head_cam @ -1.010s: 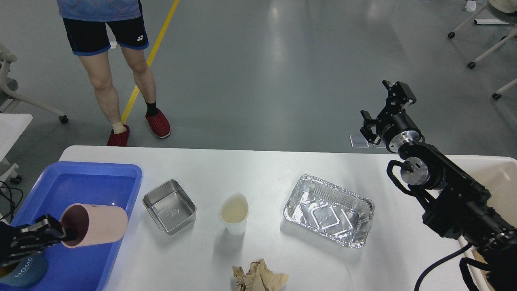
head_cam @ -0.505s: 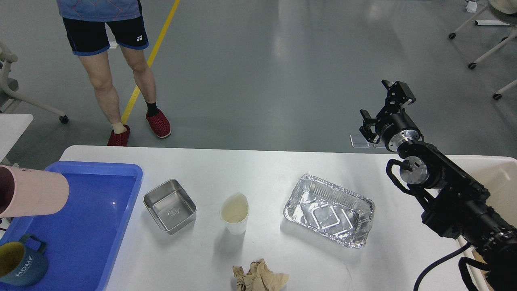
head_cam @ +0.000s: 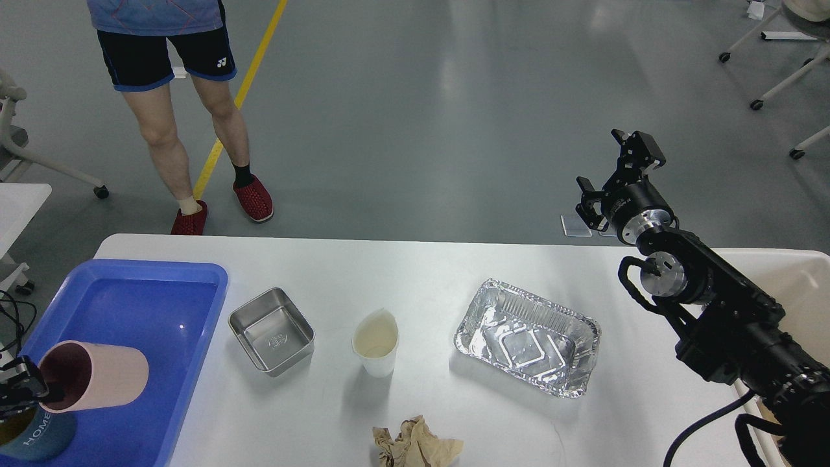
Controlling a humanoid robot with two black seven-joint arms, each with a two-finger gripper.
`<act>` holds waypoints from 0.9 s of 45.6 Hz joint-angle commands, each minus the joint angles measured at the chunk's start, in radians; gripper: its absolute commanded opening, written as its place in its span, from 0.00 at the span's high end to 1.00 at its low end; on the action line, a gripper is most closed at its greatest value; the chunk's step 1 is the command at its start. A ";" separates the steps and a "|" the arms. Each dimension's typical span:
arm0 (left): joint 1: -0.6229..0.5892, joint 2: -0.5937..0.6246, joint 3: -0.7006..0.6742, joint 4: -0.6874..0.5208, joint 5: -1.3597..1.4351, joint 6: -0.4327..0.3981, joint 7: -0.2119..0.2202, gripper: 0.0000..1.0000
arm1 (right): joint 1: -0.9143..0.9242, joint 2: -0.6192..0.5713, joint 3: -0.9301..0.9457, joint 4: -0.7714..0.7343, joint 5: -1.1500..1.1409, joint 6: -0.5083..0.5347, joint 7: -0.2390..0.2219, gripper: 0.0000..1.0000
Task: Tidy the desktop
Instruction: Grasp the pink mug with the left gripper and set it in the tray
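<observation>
Left claw (head_cam: 19, 389) pinches the pink cup's (head_cam: 94, 376) rim over the blue tray (head_cam: 155, 285), lower left; set it beside the mug (head_cam: 35, 438). Right claw (head_cam: 613, 178) hangs spread.

Blue plastic tray (head_cam: 168, 305) at far left. Pink cup (head_cam: 97, 376) over it, tipped on its side, dark interior facing left. Dark blue mug (head_cam: 35, 441) marked HOME below the cup, at the frame's lower left corner. Square steel container (head_cam: 271, 331) just right of the tray, empty. White paper cup (head_cam: 376, 342) upright, centre. Foil tray (head_cam: 526, 337) to its right, empty, set at an angle. Crumpled brown paper (head_cam: 415, 444) at the near edge. Person (head_cam: 175, 84) in dark shorts and red shoes on the grey floor beyond
</observation>
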 commanded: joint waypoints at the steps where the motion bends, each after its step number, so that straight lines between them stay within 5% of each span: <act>1: 0.033 -0.084 0.044 0.059 0.000 0.054 0.003 0.98 | -0.002 -0.001 0.001 -0.001 0.000 0.000 0.000 0.00; 33: 0.170 -0.271 0.047 0.223 -0.006 0.135 0.004 0.94 | -0.013 -0.002 0.001 -0.003 -0.001 0.003 0.002 0.00; 37: 0.170 -0.271 0.047 0.223 -0.012 0.135 0.003 0.87 | -0.013 -0.001 0.001 -0.003 -0.001 0.003 0.002 0.00; 41: 0.170 -0.271 0.047 0.223 -0.012 0.140 0.004 0.66 | -0.013 0.001 0.001 -0.003 -0.001 0.003 0.002 0.00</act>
